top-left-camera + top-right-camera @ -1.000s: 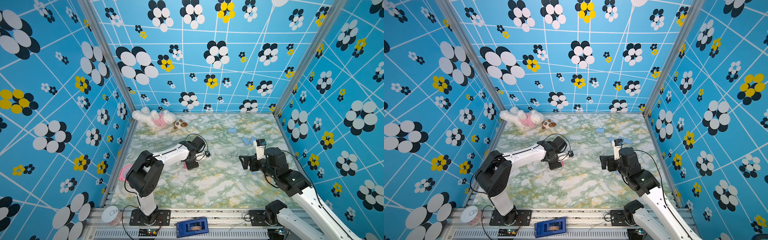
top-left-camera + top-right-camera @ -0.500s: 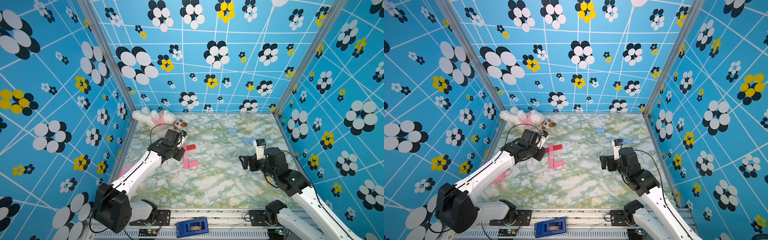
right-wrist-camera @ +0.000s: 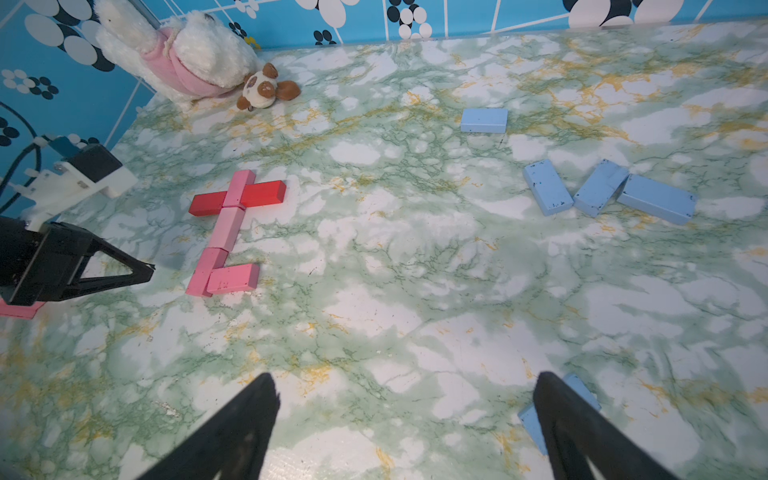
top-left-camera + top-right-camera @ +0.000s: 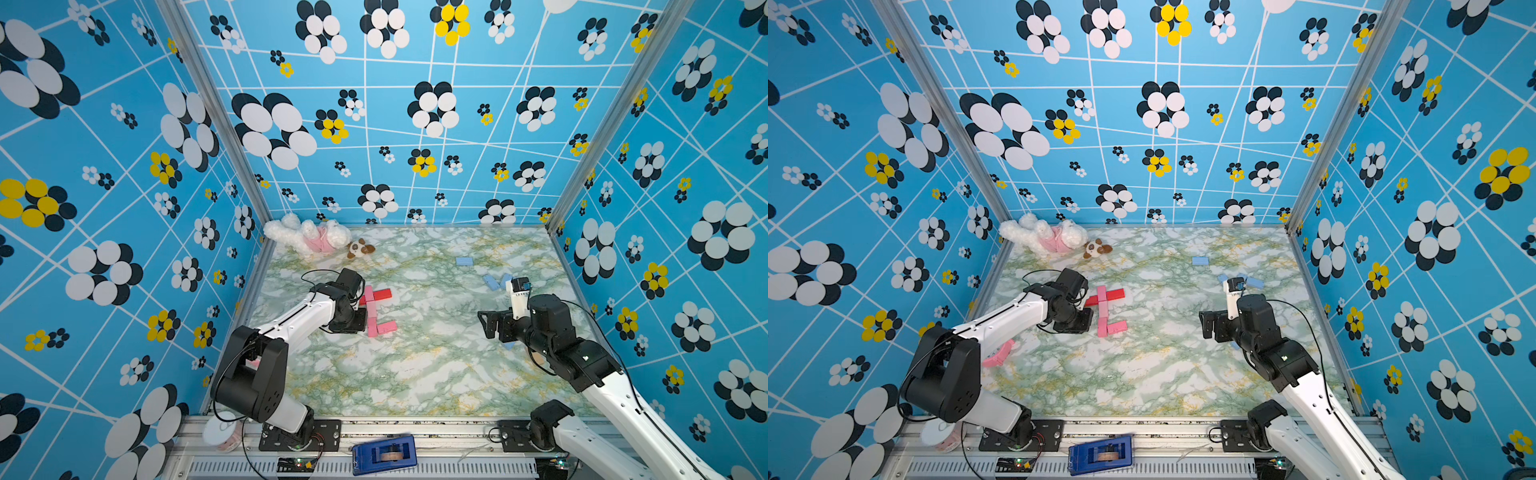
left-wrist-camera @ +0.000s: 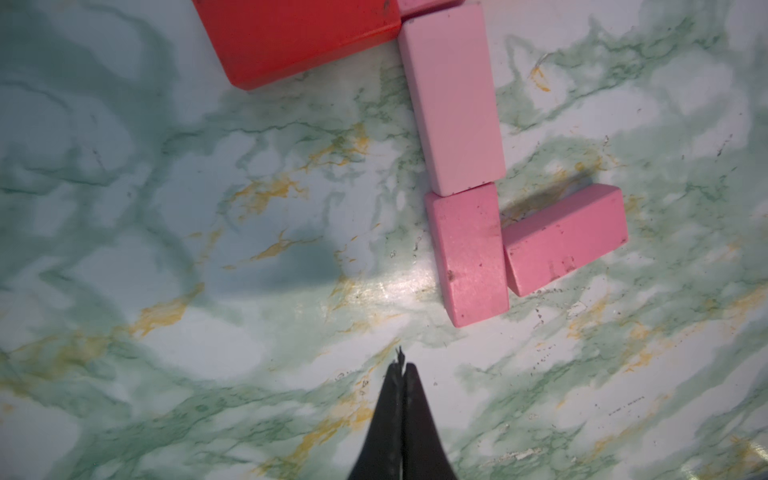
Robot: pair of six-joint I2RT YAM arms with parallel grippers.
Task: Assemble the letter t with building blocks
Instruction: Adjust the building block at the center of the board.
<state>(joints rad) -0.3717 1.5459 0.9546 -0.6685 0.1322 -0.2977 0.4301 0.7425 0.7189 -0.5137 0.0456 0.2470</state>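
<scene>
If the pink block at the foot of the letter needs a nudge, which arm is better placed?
Left. The shut left pincer sits close to the pink foot block, while the open right pincer hovers far off, among the light blue blocks.

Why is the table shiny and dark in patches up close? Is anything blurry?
Left wrist view: glare on the table beside a pink block, with a soft dark shadow next to it. Right wrist view: the right gripper, near the lens, looks blurred. Both top views: evenly lit, sharp.
</scene>
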